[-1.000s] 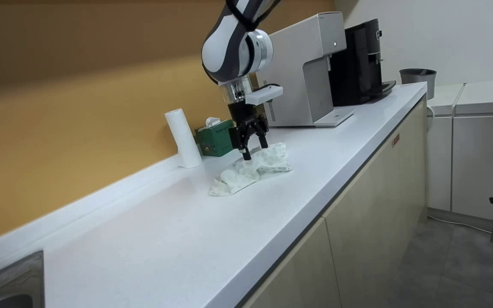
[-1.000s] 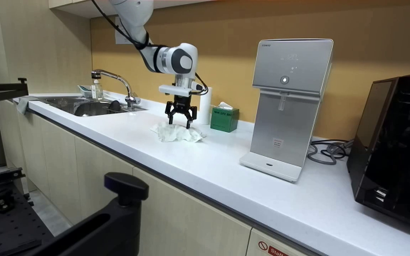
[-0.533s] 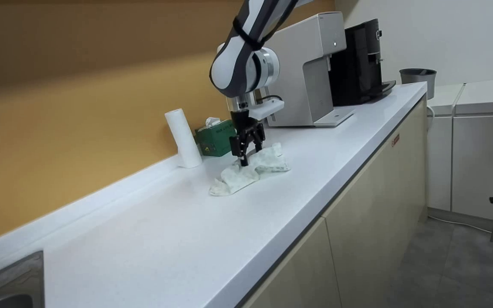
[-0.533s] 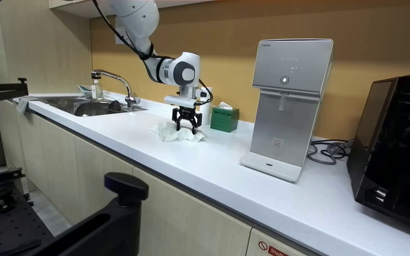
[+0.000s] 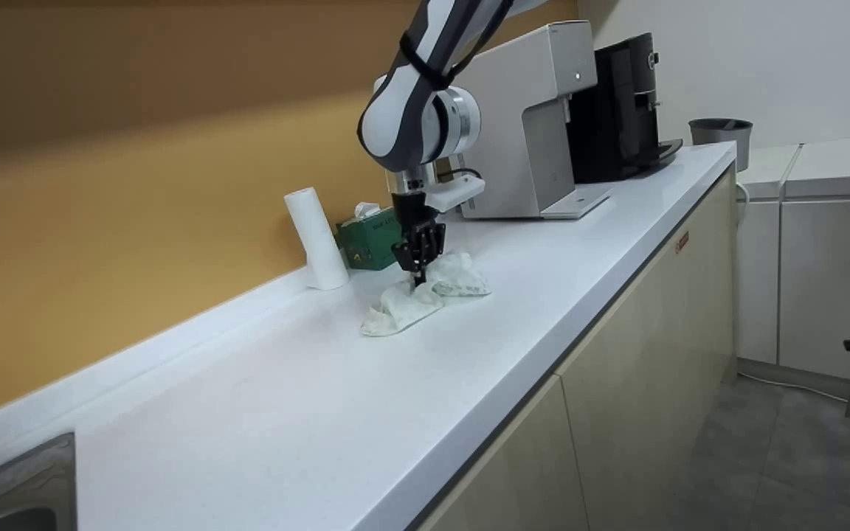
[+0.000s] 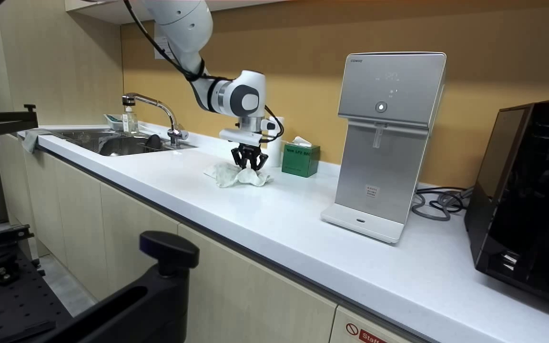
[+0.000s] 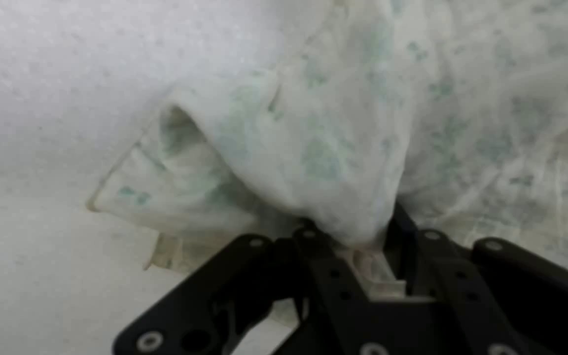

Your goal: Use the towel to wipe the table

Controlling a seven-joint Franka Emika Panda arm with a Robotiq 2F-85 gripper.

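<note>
The end effector [image 7: 355, 232] is narrow, and in the wrist view a fold of the towel [image 7: 318, 143] sits between its fingers [image 7: 322, 260]. I judge that it holds this fold, although the towel partly hides their ends. The towel lies crumpled on the tabletop [image 5: 285, 398], nearer to the back edge than to the front edge; it spreads on both sides of the end effector. Near the back edge stand the roll [image 5: 318, 242] and, beside it, the box [image 5: 367, 240]. In both exterior views the towel is between the sink [image 6: 117, 148], toward one end of the tabletop, and the dispenser [image 6: 374, 162], toward the opposite end.

The step in hand seems to be the gripping of the towel; the wiping itself, in my opinion, is not yet begun. The next move calls for a firm hold and a low path, so that the towel drags on the tabletop: perhaps first toward the front edge, away from the roll and the box. If it rises too high, the towel will probably wipe little.
</note>
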